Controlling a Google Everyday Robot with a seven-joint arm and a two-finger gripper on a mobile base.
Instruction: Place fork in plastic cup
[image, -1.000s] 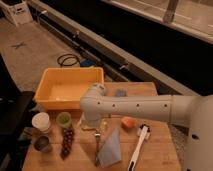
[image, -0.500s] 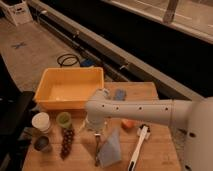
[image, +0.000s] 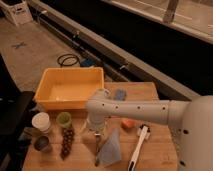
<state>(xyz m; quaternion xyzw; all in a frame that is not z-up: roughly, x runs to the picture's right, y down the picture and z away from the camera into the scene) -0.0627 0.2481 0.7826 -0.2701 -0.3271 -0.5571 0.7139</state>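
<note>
We see a counter (image: 159, 146) of warm light-brown wood. The bin (image: 59, 104) on it is plain bright yellow. The plastic cup (image: 63, 119) is a pale, translucent green, the cup (image: 41, 121) beside it is plain white, and the third cup (image: 42, 144) is dark grey with a dull metallic sheen. The grape bunch (image: 66, 141) is dark purplish red. The fork (image: 96, 151) is silver-grey. The cloth (image: 112, 148) is a muted blue-grey, and so is the small pad (image: 120, 94). The brush (image: 136, 152) has a white handle and a dark head. A small lump (image: 128, 123) is orange. The arm (image: 137, 107) is white with a row of dark dots, and its pale claw (image: 96, 132) hangs just above the fork. On the grey-beige floor (image: 35, 50) lies a black cable loop (image: 68, 60).
</note>
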